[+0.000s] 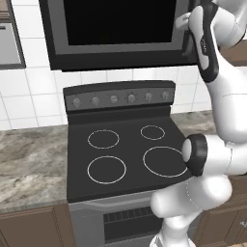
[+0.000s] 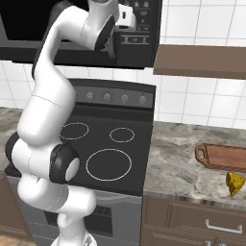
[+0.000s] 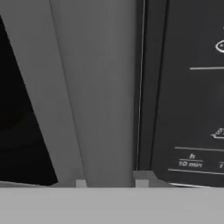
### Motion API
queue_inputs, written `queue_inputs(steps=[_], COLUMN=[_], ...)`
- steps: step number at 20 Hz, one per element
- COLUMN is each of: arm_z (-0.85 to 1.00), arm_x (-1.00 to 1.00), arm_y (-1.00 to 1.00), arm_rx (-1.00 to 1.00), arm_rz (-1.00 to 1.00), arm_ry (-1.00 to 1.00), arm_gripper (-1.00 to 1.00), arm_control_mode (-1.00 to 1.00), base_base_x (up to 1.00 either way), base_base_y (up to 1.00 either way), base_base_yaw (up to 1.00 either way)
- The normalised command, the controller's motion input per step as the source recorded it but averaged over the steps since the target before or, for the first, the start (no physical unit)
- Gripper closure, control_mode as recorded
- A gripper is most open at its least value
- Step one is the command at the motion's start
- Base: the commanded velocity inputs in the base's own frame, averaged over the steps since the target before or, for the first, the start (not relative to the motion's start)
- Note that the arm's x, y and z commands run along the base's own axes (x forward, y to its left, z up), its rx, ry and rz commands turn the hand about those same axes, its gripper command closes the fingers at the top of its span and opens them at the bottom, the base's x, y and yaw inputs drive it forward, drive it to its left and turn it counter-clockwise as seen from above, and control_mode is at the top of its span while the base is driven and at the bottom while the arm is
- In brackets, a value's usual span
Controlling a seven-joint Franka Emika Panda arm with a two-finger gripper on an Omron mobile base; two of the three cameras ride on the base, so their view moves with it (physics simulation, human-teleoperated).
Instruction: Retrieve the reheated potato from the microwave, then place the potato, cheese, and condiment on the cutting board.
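Note:
The black microwave [image 1: 111,29] hangs above the stove with its dark glass door closed. My gripper [image 3: 110,183] is up at the door's right side, shut on the grey vertical door handle [image 3: 105,96], just left of the button panel [image 3: 192,87]. The arm reaches up to that spot [image 2: 126,14]. The reddish-brown cutting board [image 2: 226,157] lies on the counter at the right, and the yellow cheese [image 2: 234,183] wedge sits just in front of it near the counter edge. The potato is hidden and the condiment is out of view.
A black stove [image 1: 125,149] with several ring burners and a knob row stands under the microwave. Grey stone counter [image 1: 29,159] runs on both sides. A brown shelf [image 2: 202,61] juts out right of the microwave, above the board.

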Motion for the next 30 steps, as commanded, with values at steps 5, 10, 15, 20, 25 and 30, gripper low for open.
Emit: queue_inputs(steps=[5, 10, 15, 20, 25, 30], arm_z=[-0.40, -0.30, -0.05, 0.01, 0.02, 0.00], arm_x=[0.30, 0.05, -0.20, -0.49, -0.59, -0.62], arm_y=[0.28, 0.38, 0.41, 0.37, 0.33, 0.33], arm_rx=[0.00, 0.01, 0.09, 0.09, 0.06, 0.03], arm_rz=[0.00, 0.00, 0.11, 0.14, 0.05, 0.00], arm_ry=[-0.45, -0.20, 0.06, 0.14, 0.20, 0.13], arm_gripper=[1.00, 1.00, 1.00, 1.00, 1.00, 1.00], arm_control_mode=[-1.00, -1.00, -1.00, -1.00, -1.00, -1.00], base_base_x=[0.00, 0.00, 0.00, 0.00, 0.00, 0.00], base_base_y=[0.00, 0.00, 0.00, 0.00, 0.00, 0.00], base_base_yaw=[0.00, 0.00, 0.00, 0.00, 0.00, 0.00])
